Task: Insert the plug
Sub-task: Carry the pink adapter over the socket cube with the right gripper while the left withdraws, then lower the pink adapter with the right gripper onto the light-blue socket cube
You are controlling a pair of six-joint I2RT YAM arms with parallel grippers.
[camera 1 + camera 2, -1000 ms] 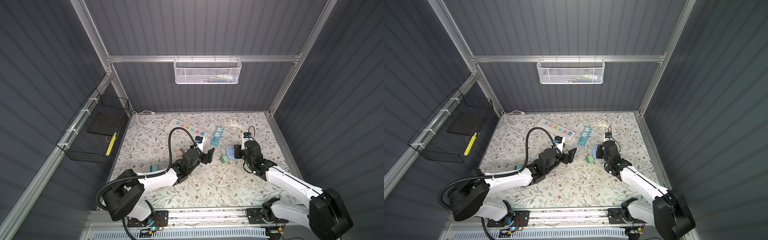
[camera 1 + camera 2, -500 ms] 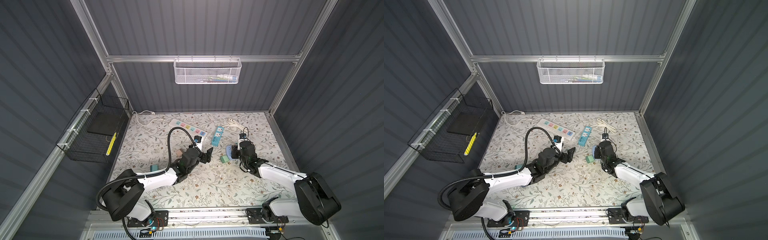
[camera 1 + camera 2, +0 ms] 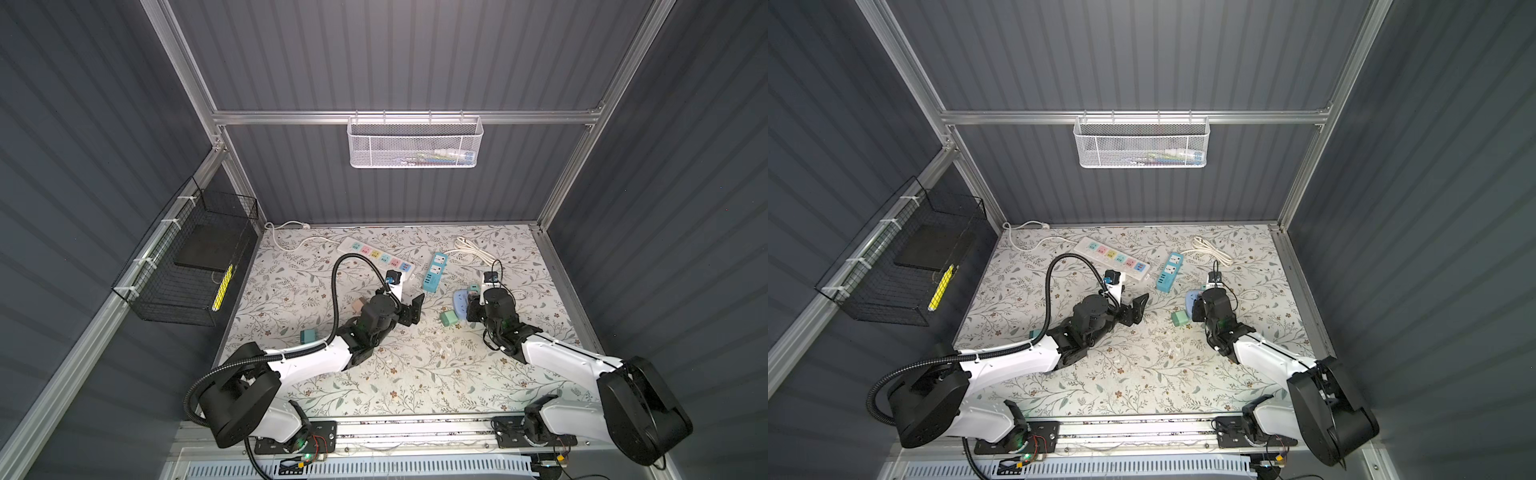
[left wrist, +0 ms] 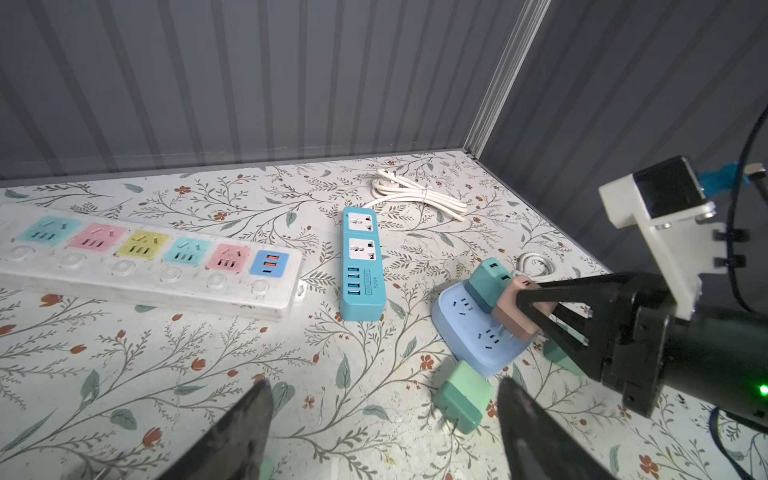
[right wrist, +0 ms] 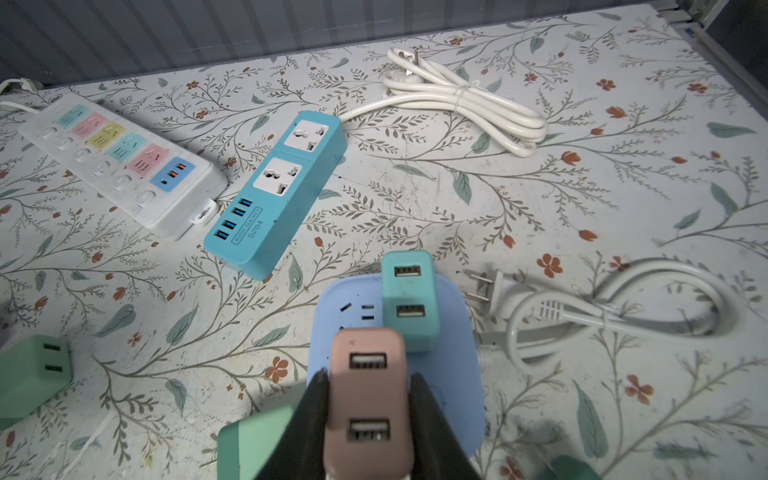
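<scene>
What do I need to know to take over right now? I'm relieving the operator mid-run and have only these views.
Left gripper: open and empty, hovering over the mat near a loose green charger.
Right gripper: shut on the pink plug, held over the blue socket block.
Done: the teal charger sits plugged into that block.
Left: the pink plug's prongs show above the block's face in the left wrist view, so it looks not fully seated. Press it home, then release.
</scene>
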